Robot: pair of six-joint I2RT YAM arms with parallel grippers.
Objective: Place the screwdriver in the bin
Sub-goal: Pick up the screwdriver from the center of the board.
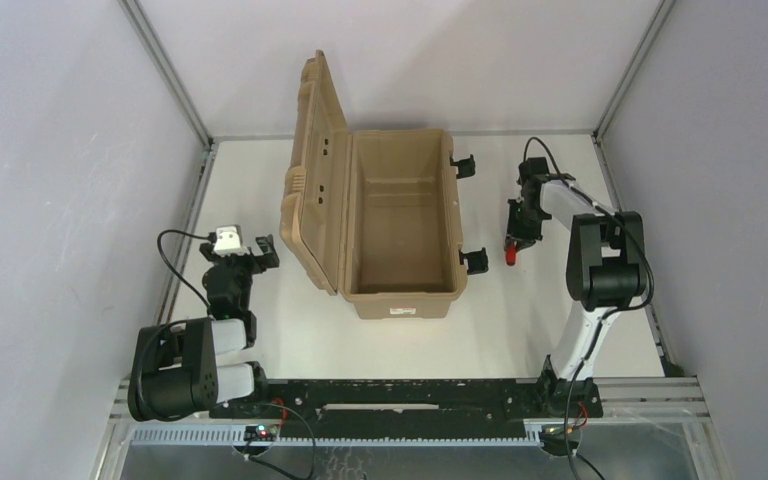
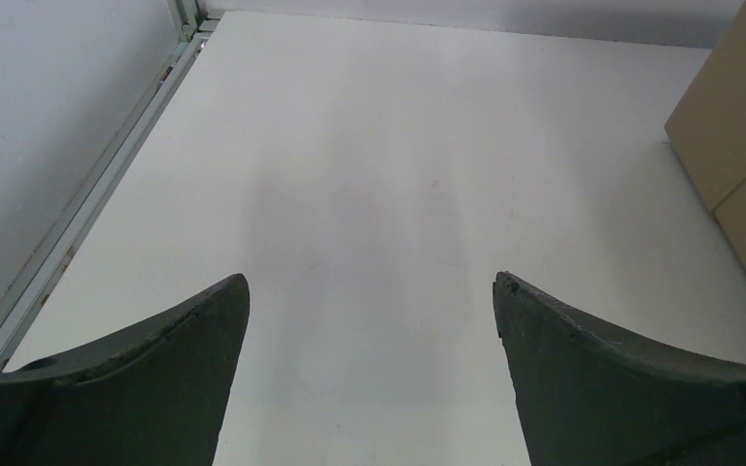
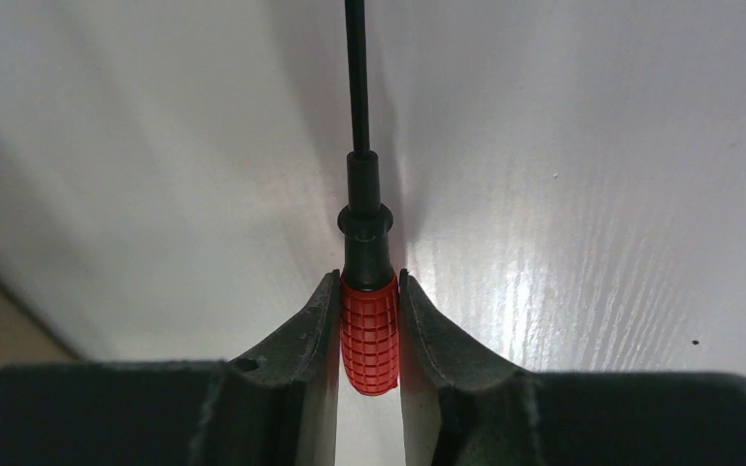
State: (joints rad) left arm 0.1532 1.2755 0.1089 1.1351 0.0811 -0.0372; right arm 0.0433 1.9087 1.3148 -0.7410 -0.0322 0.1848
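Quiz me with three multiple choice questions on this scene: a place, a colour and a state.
1. Where is the screwdriver relative to the bin? A) inside it B) outside, beside its latches C) on its lid
2. Its handle colour? A) blue B) yellow C) red
3. The right gripper is: A) shut on the screwdriver B) open C) out of view
Answers: 1 B, top view shows it past the latches; 2 C, the wrist view shows red; 3 A, both fingers press the handle.

Screwdriver (image 1: 510,256) right of the bin (image 1: 400,300) (beside 1 latch (image 1: 476,261)).
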